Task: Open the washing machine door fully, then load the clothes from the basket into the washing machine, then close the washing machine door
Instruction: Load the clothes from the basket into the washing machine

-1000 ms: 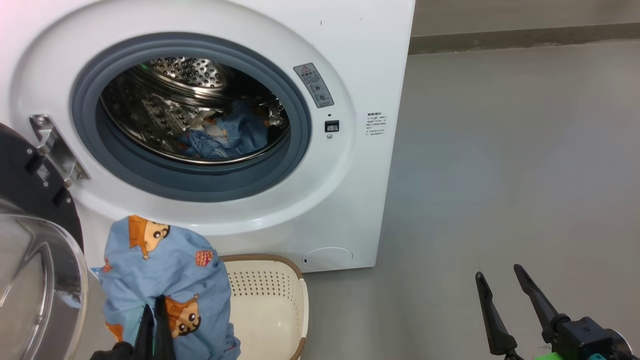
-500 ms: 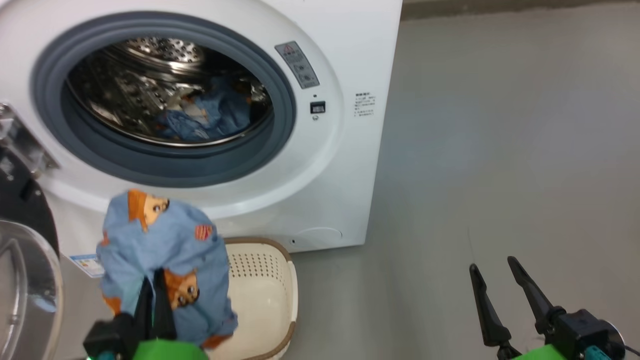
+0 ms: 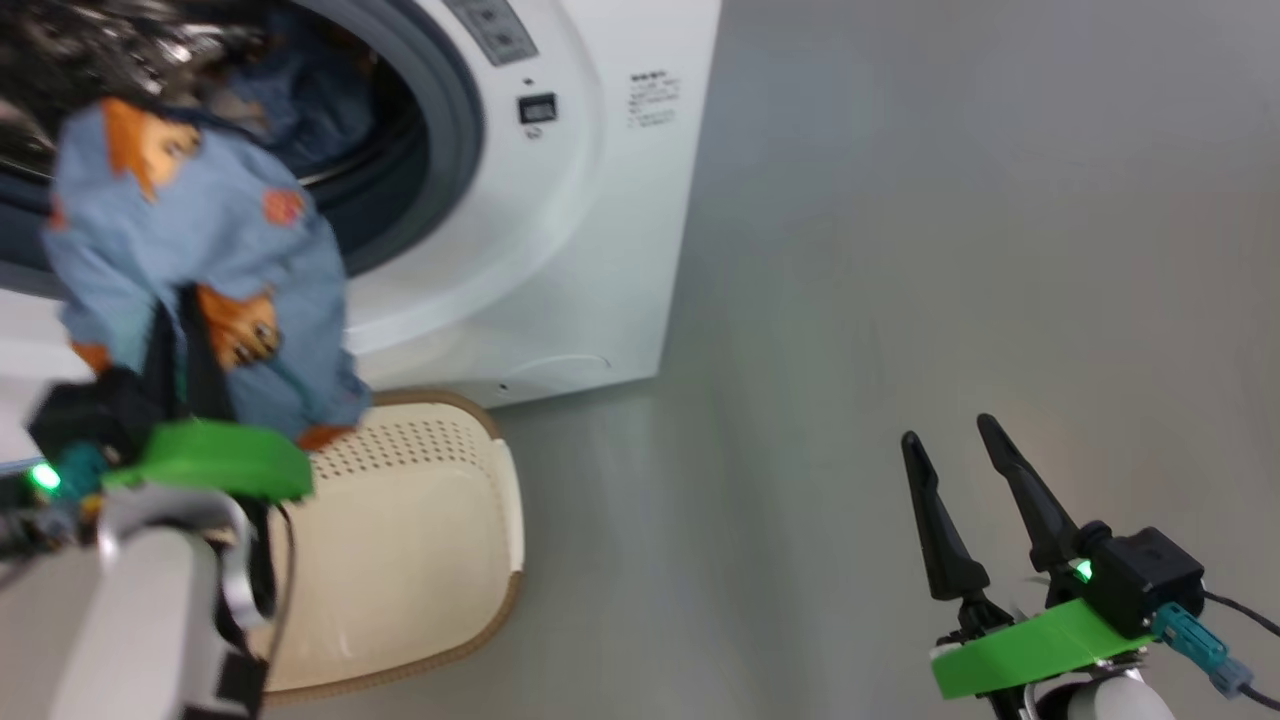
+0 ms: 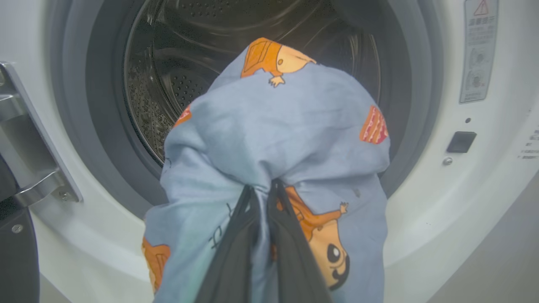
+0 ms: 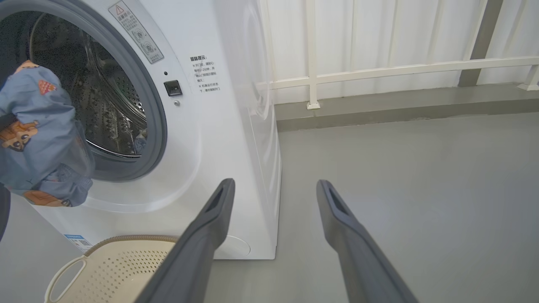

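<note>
Soft, even light fills all three views, and the grey floor (image 3: 900, 250) carries hardly any shadow. The head view is smeared by motion blur, worst at its left, where the clothes (image 3: 190, 250) and the drum (image 3: 60, 40) lose their edges. The left wrist view is sharp on the print and dim inside the drum, with small glints. The fingers (image 4: 227, 265) of the left gripper (image 4: 264, 187) are out of focus at the bottom edge. The right wrist view is crisp and brightest at the top, and the washing machine (image 5: 219, 139) has a side edge bent by the wide lens.

Head above, wrists near — shared drum (image 4: 168, 84)
</note>
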Robot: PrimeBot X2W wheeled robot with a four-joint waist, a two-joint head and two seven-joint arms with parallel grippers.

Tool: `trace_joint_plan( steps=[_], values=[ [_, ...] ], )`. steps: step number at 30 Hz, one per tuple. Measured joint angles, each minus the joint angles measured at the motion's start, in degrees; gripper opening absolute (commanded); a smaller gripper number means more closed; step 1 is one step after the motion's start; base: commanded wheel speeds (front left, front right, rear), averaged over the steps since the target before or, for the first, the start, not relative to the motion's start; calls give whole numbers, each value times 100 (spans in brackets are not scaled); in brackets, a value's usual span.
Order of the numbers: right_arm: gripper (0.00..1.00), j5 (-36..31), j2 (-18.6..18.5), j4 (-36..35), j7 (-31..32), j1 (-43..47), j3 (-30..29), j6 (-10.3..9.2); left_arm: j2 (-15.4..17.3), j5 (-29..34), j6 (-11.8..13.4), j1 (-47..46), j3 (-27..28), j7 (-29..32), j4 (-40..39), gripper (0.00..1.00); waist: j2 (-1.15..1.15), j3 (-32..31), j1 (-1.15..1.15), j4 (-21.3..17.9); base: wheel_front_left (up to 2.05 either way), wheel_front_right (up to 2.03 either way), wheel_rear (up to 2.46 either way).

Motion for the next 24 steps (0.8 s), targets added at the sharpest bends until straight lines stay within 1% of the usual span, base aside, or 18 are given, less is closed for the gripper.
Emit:
trace_joint_plan(
  steps=[2, 3, 5, 14, 20, 24],
  values=[
    [100, 58, 0, 43, -1, -91, 74, 0, 126, 1, 1, -371, 78, 45, 214, 0, 0, 153, 0, -123, 0, 0, 0],
    [100, 58, 0, 43, -1, -91, 74, 0, 126, 1, 1, -371, 78, 45, 214, 0, 0, 153, 0, -123, 0, 0, 0],
    [100, 191, 0, 83, 0, -135, 127, 0, 232, 41, 7, -760, 101, 93, 503, 0, 0, 291, 0, -252, 0, 0, 0],
    [100, 229, -1, 188, 0, -162, 527, 0, 667, 243, 8, -2401, 121, 300, 2242, 0, 0, 783, 0, -815, 0, 0, 0],
    [100, 238, 1, 218, 0, -164, 592, 0, 1126, 399, 100, -3485, 116, 343, 3117, 0, 0, 1112, 0, -1148, 0, 0, 0],
    [100, 268, 4, 227, 0, -164, 632, 0, 1343, 454, 99, -4058, 100, 342, 3577, 0, 0, 1356, 0, -1339, 0, 0, 0]
  ],
)
